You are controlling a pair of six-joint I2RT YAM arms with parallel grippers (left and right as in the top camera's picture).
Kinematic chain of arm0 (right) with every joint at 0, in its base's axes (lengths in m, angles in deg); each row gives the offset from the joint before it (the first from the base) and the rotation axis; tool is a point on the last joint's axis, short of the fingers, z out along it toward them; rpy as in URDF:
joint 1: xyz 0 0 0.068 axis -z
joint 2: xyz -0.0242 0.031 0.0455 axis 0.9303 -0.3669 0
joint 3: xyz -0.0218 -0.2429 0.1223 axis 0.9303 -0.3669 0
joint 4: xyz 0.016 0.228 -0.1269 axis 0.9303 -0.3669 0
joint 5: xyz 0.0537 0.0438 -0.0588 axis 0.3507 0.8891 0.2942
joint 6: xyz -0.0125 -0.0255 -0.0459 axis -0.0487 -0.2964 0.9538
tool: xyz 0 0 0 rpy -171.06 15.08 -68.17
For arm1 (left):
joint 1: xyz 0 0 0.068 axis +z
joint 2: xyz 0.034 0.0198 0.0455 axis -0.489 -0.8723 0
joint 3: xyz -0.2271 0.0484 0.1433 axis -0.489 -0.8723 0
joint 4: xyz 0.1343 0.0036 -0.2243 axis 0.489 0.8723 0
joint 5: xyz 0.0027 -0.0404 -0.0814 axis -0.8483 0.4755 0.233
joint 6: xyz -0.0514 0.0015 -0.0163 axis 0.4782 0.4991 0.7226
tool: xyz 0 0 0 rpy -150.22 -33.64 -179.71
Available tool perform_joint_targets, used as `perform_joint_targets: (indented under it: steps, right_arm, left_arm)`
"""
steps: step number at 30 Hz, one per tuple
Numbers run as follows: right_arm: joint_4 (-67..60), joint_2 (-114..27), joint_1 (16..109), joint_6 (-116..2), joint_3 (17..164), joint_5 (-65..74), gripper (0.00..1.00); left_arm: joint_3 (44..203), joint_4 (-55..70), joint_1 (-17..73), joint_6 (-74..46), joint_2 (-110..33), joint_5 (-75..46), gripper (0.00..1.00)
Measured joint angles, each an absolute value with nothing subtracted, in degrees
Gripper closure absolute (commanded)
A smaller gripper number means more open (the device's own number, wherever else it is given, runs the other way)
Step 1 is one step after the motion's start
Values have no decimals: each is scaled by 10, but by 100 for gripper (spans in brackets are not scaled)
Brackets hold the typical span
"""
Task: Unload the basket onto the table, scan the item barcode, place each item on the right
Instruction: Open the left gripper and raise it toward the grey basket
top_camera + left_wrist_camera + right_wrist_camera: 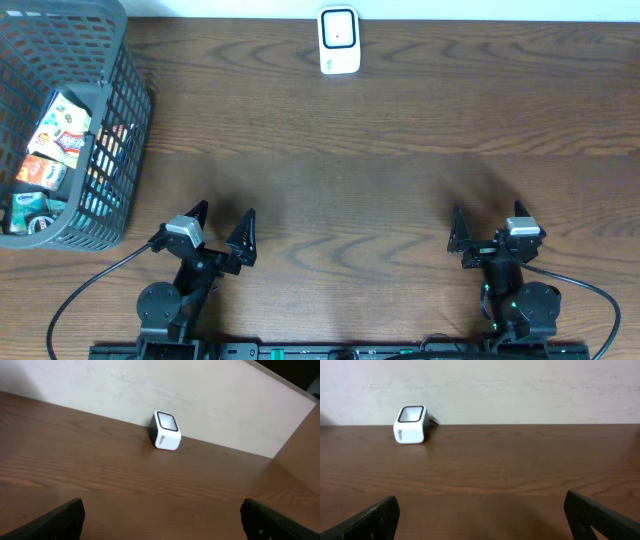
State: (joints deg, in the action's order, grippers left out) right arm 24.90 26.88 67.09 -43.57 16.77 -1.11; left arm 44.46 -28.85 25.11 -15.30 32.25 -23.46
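The barcode scanner (339,40), a small white box with a dark window, stands at the far middle of the wooden table; it also shows in the left wrist view (165,431) and the right wrist view (411,424). The items are colourful snack packets (58,130) lying in a grey mesh basket (133,110) at the far left. My left gripper (225,212) (161,510) rests open near the front edge, right of the basket, with nothing between its fingers. My right gripper (487,215) (481,502) is open too, at the front right, holding nothing.
A pale wall (520,390) runs along the table's far edge behind the scanner. The basket takes up the left corner. Bare wood (350,200) lies between the two grippers and the scanner.
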Motion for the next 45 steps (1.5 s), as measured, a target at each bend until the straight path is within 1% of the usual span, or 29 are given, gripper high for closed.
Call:
perform_joint_targets:
  steps: [9, 17, 35, 40, 45]
  right_arm:
    - [249, 269, 671, -436, 168, -11, 1]
    - [249, 269, 671, -436, 168, -11, 1]
    - [249, 269, 671, -436, 168, -11, 1]
    - [249, 269, 671, -436, 168, -11, 1]
    - [249, 269, 671, -436, 168, -11, 1]
  left_arm:
    - [444, -292, 251, -111, 323, -211, 2]
    - [443, -367, 251, -95, 323, -209, 2]
    - [443, -371, 251, -93, 320, -212, 2]
    - [468, -370, 251, -103, 272, -214, 2]
    - [531, -372, 251, -116, 181, -214, 2]
